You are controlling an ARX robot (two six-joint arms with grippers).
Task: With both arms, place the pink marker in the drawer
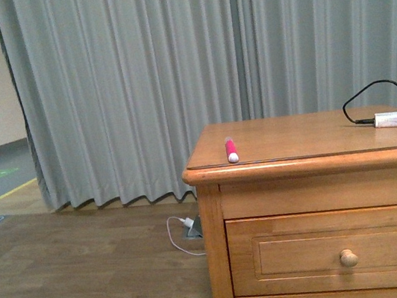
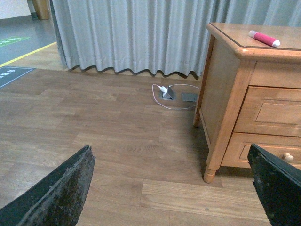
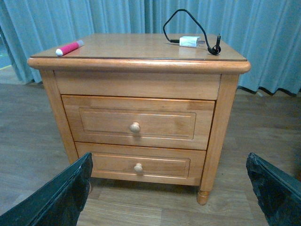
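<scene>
The pink marker lies on the cabinet top near its front left corner; it also shows in the left wrist view and the right wrist view. The upper drawer is shut, with its round knob in the middle. My left gripper is open and empty, low over the floor to the cabinet's left. My right gripper is open and empty, in front of the cabinet and well short of it. Neither arm shows in the front view.
A white adapter with a black cable lies on the cabinet top at the right. A lower drawer sits below. Grey curtains hang behind. A floor socket with a white cable lies left of the cabinet.
</scene>
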